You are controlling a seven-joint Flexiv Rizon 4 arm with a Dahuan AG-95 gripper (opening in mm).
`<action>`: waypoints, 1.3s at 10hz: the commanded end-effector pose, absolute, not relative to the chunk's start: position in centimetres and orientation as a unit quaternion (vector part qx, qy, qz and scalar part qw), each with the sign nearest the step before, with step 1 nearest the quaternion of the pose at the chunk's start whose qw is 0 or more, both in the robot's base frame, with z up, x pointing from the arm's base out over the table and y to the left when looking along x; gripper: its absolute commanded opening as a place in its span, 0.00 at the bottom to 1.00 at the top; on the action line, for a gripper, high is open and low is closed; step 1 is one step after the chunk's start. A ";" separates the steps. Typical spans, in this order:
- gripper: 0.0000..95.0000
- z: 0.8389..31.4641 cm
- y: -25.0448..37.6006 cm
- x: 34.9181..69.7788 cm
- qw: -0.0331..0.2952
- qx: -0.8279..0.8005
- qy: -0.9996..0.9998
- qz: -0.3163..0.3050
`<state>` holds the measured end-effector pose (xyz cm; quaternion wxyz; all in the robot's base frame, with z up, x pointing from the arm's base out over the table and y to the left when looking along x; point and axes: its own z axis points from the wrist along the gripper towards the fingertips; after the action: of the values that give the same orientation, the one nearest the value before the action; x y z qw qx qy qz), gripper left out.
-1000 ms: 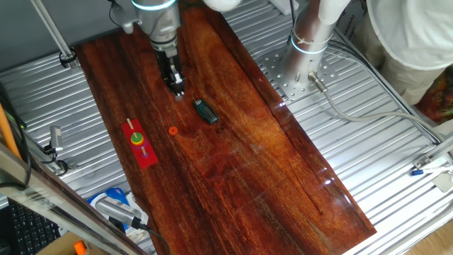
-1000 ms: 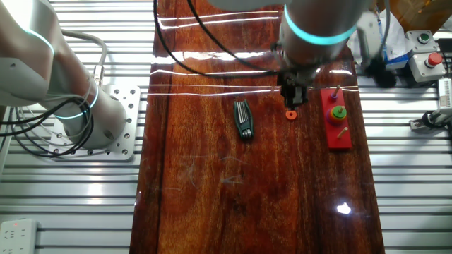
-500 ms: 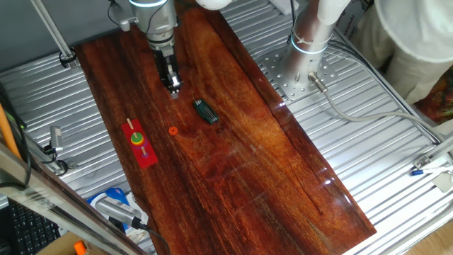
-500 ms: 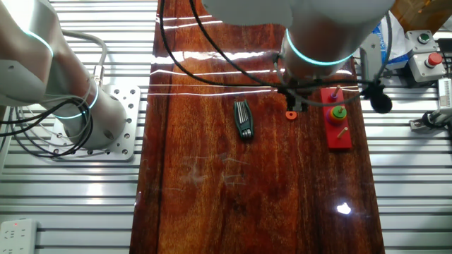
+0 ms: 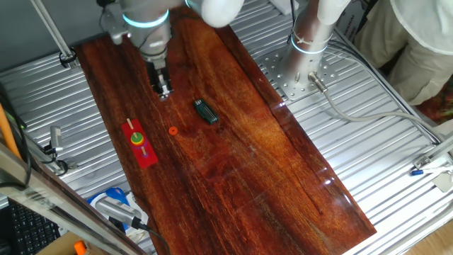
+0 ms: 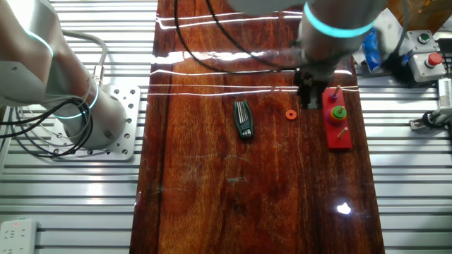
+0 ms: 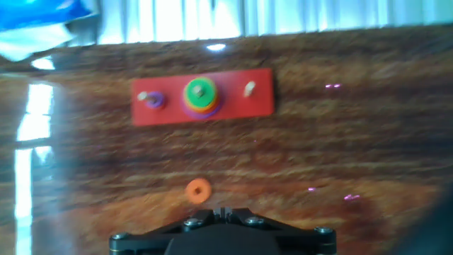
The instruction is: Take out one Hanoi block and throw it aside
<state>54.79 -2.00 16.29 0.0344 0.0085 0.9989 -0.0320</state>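
Gripper (image 5: 163, 91) has shifted from beside orange ring (image 6: 290, 114) toward red base (image 6: 337, 130); green ring (image 7: 200, 91) still stacked, finger state indeterminable.

The desk (image 5: 233, 163) is dark reddish wood with visible grain and a glossy varnish that throws back bright streaks of light, and it lies on ribbed, silvery metal panels (image 5: 368, 134) with a dull sheen. The red base (image 7: 233, 106) looks like smooth painted wood or plastic, carrying 3 pale pegs (image 7: 248, 88) and the green Hanoi block (image 7: 200, 91), while the orange ring (image 7: 197, 190) beside it looks matt. The pincer (image 5: 163, 88) is dark and matt beneath a glossy grey arm housing (image 6: 339, 10), and the dark green tool (image 6: 243, 120) looks like ridged plastic.
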 end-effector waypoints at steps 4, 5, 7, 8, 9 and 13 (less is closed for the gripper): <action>0.00 15.0 -3.1 58.7 0.070 -0.005 0.996 -0.054; 0.20 14.9 -2.9 59.6 0.070 -0.001 0.996 -0.050; 0.20 15.0 -2.6 60.7 0.070 0.006 0.997 -0.043; 0.20 15.1 -2.3 61.7 0.070 0.012 0.997 -0.039; 0.20 15.0 -2.2 62.3 0.070 0.018 0.997 -0.036; 0.20 14.4 -1.7 64.8 0.077 0.031 0.996 -0.035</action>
<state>65.17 -1.58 14.27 0.0764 0.0329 0.9959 -0.0348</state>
